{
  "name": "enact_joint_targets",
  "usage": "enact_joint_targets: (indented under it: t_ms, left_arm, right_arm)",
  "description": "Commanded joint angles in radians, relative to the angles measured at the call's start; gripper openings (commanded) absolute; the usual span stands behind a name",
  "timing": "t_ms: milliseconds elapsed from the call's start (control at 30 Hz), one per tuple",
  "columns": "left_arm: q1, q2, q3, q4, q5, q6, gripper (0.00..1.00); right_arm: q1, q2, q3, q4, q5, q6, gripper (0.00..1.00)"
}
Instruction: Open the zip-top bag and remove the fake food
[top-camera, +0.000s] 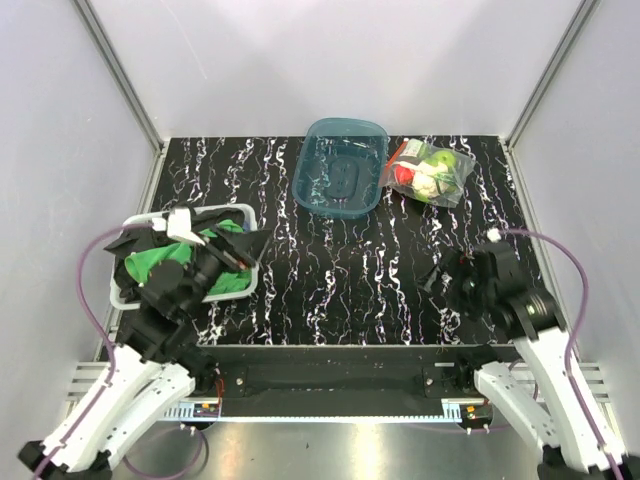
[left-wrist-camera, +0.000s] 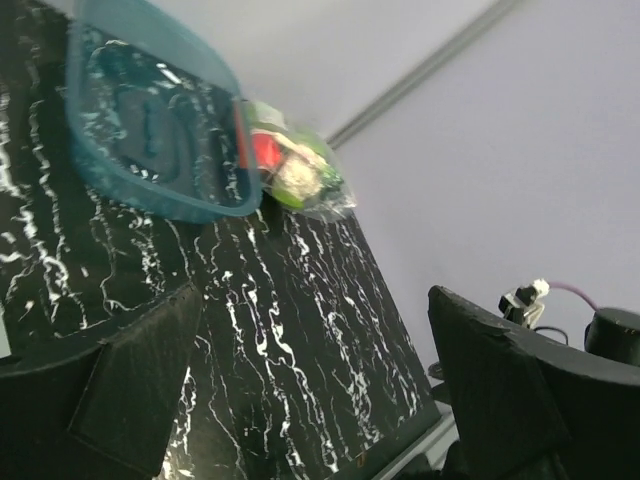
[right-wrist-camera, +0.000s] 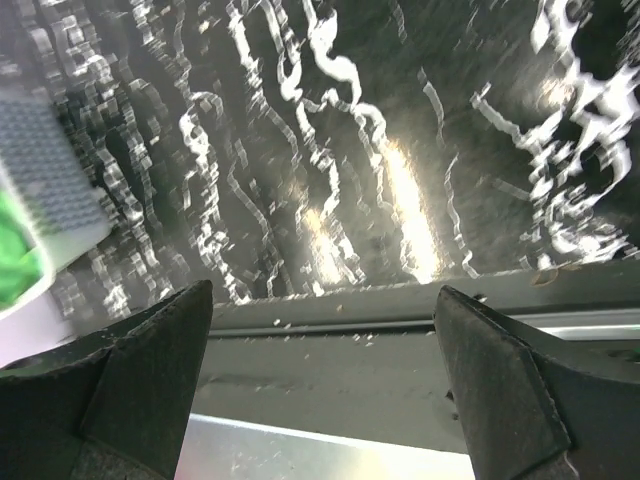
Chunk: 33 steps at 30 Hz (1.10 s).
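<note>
The zip-top bag lies at the back right of the table, shut, its orange-red strip on its left edge. The fake food is inside it: green, red and white pieces. In the left wrist view the bag shows far off behind the tub, a red piece inside. My left gripper is open and empty over the basket at the left, far from the bag; it also shows in the left wrist view. My right gripper is open and empty low over the table's near right, seen also in the right wrist view.
A teal translucent tub stands at the back middle, just left of the bag, and shows in the left wrist view. A grey basket with a green cloth sits at the left under my left arm. The table's front edge is below the right gripper.
</note>
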<state>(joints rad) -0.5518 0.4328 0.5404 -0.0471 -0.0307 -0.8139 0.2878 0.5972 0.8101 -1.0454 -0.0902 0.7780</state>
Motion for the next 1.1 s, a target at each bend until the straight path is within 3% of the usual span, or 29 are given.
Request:
enact_joint_targets:
  t_ms: [0, 167, 267, 400, 567, 800, 900, 1067]
  left_arm:
    - [0.000, 0.176, 0.257, -0.367, -0.085, -0.059, 0.99]
    - [0.003, 0.282, 0.294, -0.318, 0.009, -0.075, 0.99]
    - [0.004, 0.397, 0.380, -0.315, 0.084, 0.060, 0.99]
    - [0.004, 0.578, 0.570, -0.492, 0.158, 0.260, 0.99]
    - [0.004, 0.598, 0.599, -0.519, 0.201, 0.447, 0.99]
    - [0.006, 0.612, 0.616, -0.560, 0.209, 0.579, 0.99]
    - [0.006, 0.635, 0.633, -0.585, 0.189, 0.605, 0.99]
    - [0.006, 0.673, 0.661, -0.605, 0.138, 0.676, 0.99]
  right_arm:
    - [-0.004, 0.243, 0.144, 0.076, 0.134, -0.100, 1.00]
    - [-0.018, 0.578, 0.337, 0.214, 0.156, -0.149, 1.00]
    - [-0.108, 0.770, 0.441, 0.303, 0.034, -0.126, 1.00]
    - [-0.220, 0.936, 0.512, 0.495, -0.121, -0.042, 1.00]
    - [-0.260, 1.137, 0.601, 0.660, -0.204, 0.038, 1.00]
    - [-0.268, 1.317, 0.581, 1.071, -0.310, 0.259, 1.00]
    - [-0.262, 1.382, 0.580, 1.149, -0.332, 0.352, 1.00]
    - [-0.234, 1.434, 0.584, 1.171, -0.214, 0.423, 1.00]
